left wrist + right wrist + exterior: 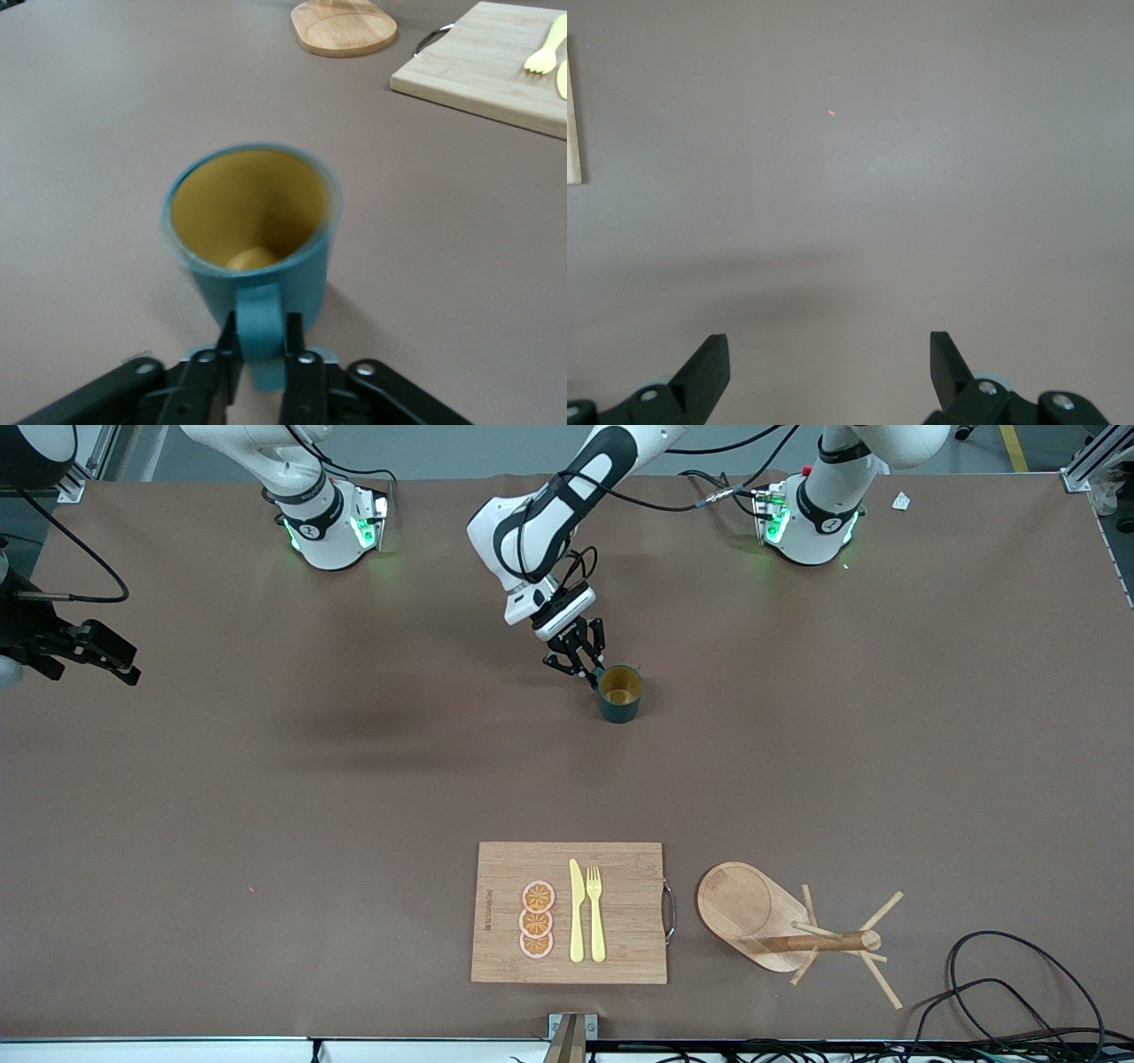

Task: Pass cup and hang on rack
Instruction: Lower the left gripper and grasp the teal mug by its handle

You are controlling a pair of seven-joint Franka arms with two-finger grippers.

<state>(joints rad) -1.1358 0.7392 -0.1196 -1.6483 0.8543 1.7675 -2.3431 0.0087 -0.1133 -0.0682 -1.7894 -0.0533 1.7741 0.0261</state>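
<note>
cup [619, 693] upright, cutting board [620, 948] beside rack [780, 921]

I see a bamboo cutting board [620, 912] near my front camera, carrying three orange slices [537, 919], a yellow knife [577, 911] and fork [595, 912].

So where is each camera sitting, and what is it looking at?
Front view: high across the table, facing both arms' bases; shows the left gripper at the cup, the right gripper, the rack.
Left wrist view: on the left wrist, looking down its fingers shut on the cup's handle.
Right wrist view: on the right wrist, over bare table, fingers open.
Front and left wrist views share the cup, rack and cutting board.
</note>
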